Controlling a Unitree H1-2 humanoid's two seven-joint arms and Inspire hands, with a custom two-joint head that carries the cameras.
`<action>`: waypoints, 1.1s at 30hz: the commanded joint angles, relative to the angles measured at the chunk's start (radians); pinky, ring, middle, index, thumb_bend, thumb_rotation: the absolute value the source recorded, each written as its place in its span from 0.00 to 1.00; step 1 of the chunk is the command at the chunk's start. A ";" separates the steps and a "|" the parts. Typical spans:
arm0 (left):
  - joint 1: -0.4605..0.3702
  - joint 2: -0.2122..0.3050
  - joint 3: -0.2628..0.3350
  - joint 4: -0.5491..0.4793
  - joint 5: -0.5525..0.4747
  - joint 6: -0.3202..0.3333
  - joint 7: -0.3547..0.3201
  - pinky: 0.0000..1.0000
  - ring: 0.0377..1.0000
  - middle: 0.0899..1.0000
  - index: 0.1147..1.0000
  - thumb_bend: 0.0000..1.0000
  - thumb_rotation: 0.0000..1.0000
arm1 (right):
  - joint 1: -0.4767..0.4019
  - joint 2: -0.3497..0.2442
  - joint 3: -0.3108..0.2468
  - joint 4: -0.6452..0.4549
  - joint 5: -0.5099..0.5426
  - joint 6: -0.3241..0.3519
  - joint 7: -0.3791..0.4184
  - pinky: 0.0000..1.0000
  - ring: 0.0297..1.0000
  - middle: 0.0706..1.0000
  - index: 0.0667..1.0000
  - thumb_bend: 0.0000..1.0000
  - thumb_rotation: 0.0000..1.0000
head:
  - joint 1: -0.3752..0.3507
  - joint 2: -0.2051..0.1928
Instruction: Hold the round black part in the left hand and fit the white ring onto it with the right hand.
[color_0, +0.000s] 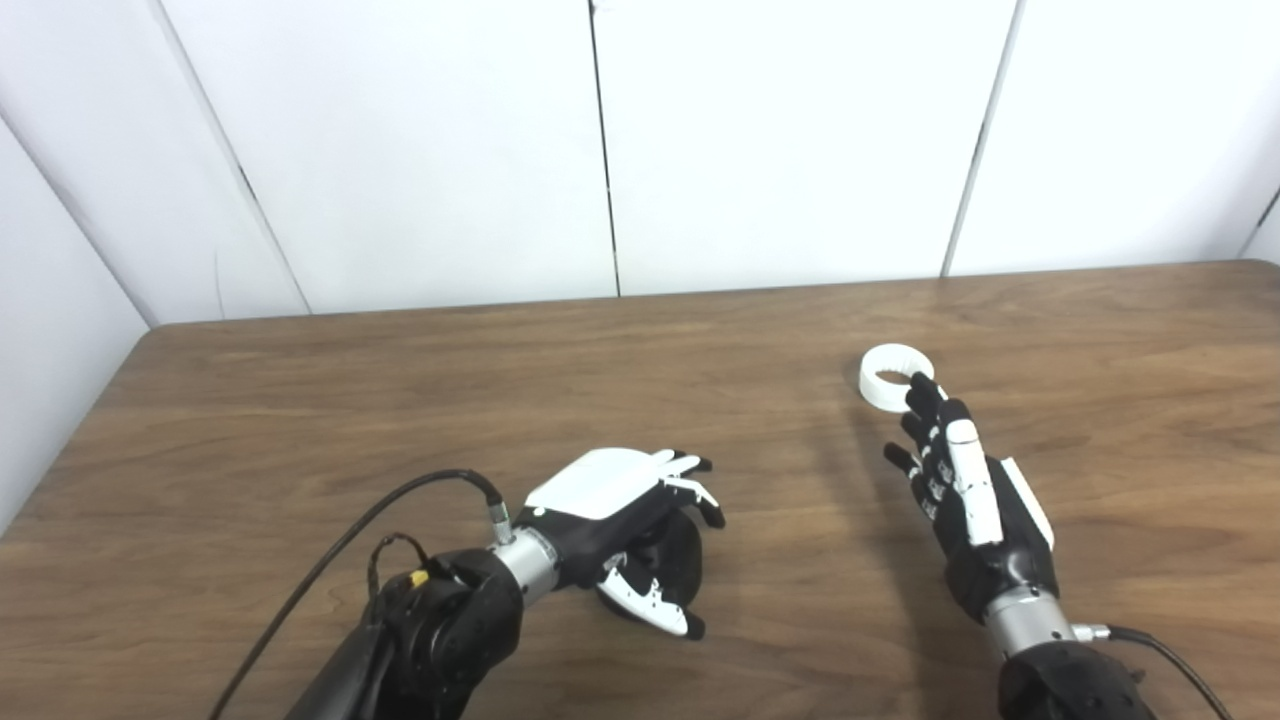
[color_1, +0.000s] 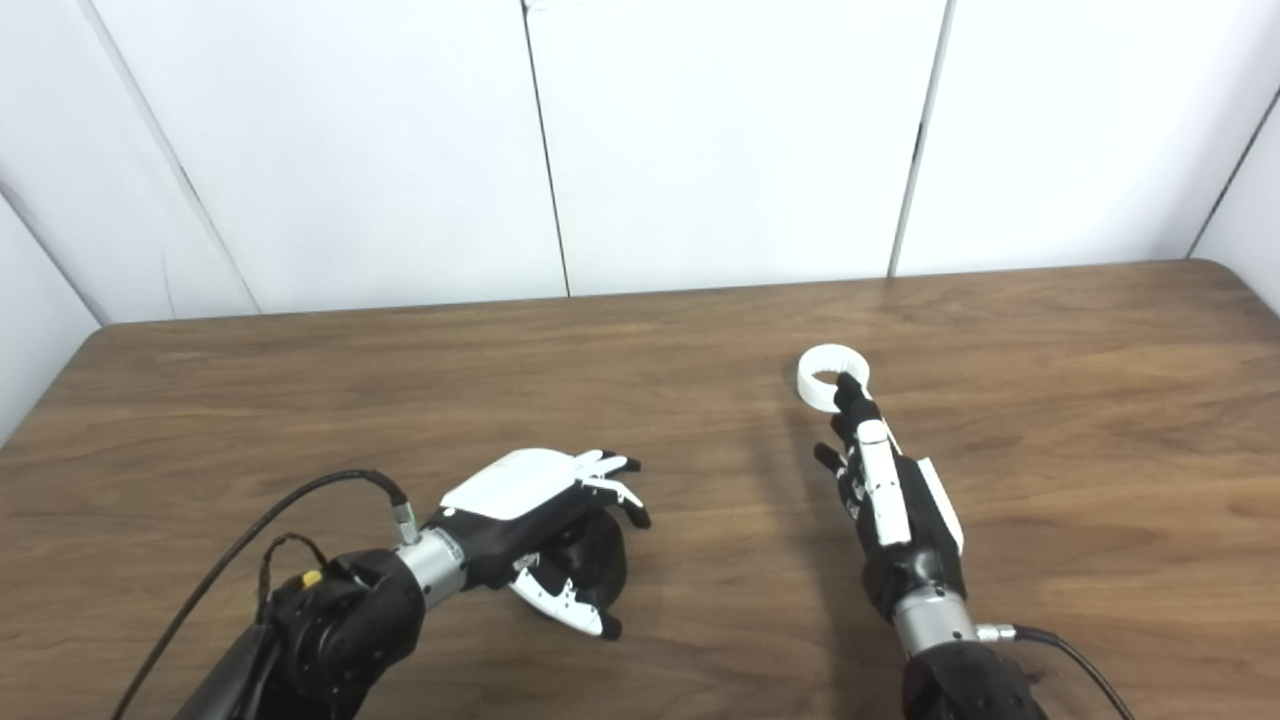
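— Near the white ring (color_0: 893, 374), on its near side, what is the right hand (color_0: 968, 497) doing?

— It lies stretched toward the ring with its fingers (color_0: 926, 395) nearly straight and only a little apart, holding nothing. The tips overlap the ring's near rim; I cannot tell whether they touch it. The ring itself lies flat on the worktop (color_0: 400, 400), hole upward.

— Why flat like that?

— My guess: lying on its face it stays put and offers its rim to fingers coming in low, so it could be pinched by the wall.

— And the round black part (color_0: 678, 560)?

— Well to the left of the ring and nearer the robot, inside the open left hand (color_0: 625, 525). The fingers (color_0: 690, 480) reach over its top and the thumb lies by its near side, but the hand is not closed around it. Most of it is hidden; only a dark curved edge shows.

— Why reach for it so?

— Probably to steady it as a fixed seat. It seems to rest on or just above the worktop.

— How far along, then?

— The black part is not yet gripped; the ring is not yet lifted.
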 joint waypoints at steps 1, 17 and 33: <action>-0.020 0.004 0.026 -0.032 -0.007 -0.024 0.026 0.95 1.00 0.97 0.72 0.89 0.30 | -0.022 0.007 0.003 -0.035 0.002 -0.023 0.007 0.91 0.99 0.98 0.96 0.46 1.00 | -0.002 0.002; -0.025 0.043 0.116 -0.084 -0.067 0.026 -0.040 0.92 1.00 0.98 0.90 1.00 0.31 | -0.020 -0.003 -0.005 -0.035 0.019 -0.020 0.016 0.94 1.00 0.99 0.96 0.46 1.00 | 0.004 0.008; -0.049 0.113 0.162 -0.111 -0.077 0.110 -0.135 0.95 1.00 1.00 0.94 1.00 0.32 | -0.018 -0.009 -0.005 -0.040 0.024 -0.010 0.015 0.94 0.99 0.98 0.96 0.46 1.00 | 0.013 0.020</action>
